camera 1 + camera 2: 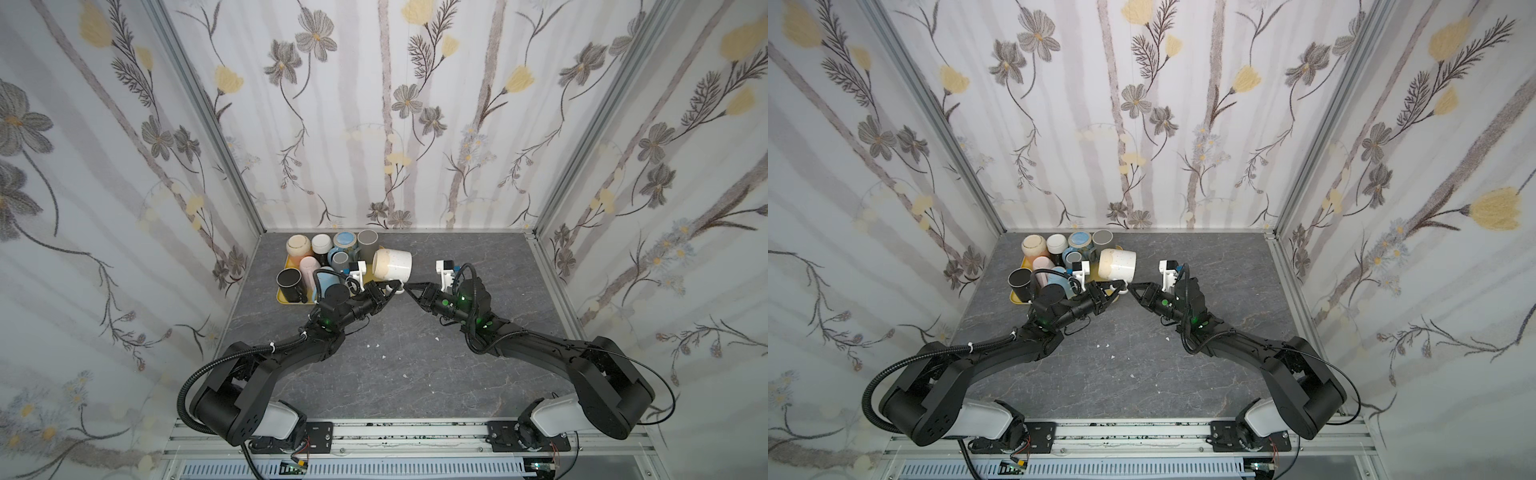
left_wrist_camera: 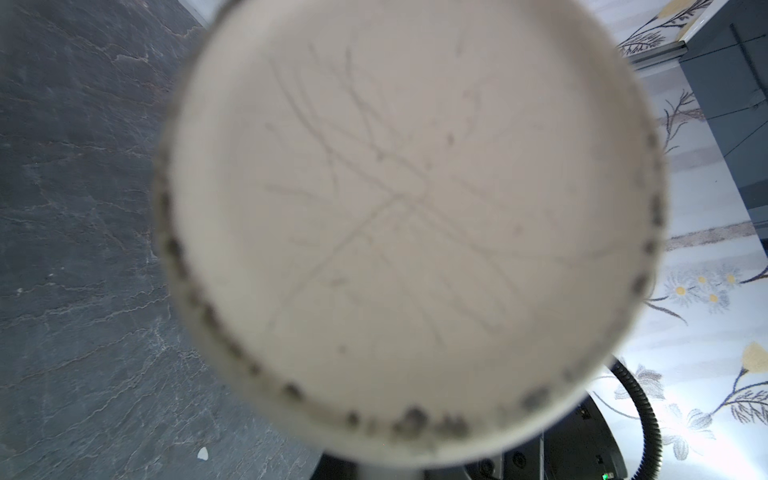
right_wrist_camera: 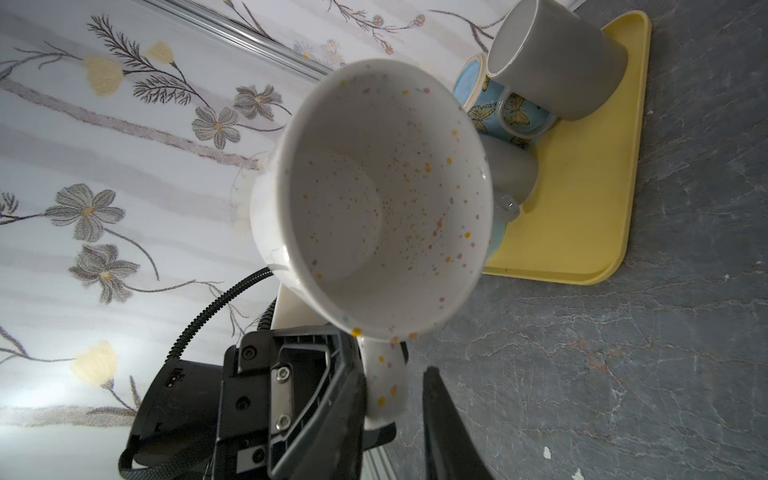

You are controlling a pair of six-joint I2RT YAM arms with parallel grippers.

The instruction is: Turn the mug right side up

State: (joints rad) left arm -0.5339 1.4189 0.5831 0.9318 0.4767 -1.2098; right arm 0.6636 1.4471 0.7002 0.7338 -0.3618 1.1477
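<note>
The dark stone-patterned desk [image 1: 395, 365] carries a yellow tray [image 3: 582, 199] at its far left, crowded with mugs: a grey mug [image 3: 557, 62], a blue butterfly mug [image 3: 494, 104], a black mug [image 1: 289, 283] and others. Just beside the tray's near right corner, the speckled white mug [image 1: 392, 264] is held in the air on its side, its base toward the tray and its mouth toward the right arm.

It looks like glazed ceramic: stiff, fairly heavy for its size, slick, and liable to chip if dropped. The handle [image 3: 384, 386] is the natural hold, though a grip there lets the body swing; a second hold on the rim or wall would probably steady the turn.

The left arm reaches forward and inward; the left hand [image 1: 384, 291] is closed on the handle, seen in both top views, and its wrist camera faces the mug's scuffed base [image 2: 407, 216]. The right arm mirrors it from the other side. The right hand [image 1: 409, 287] sits at the handle too, its jaws narrowly apart around the loop in the right wrist view; whether they touch it I cannot tell.
</note>
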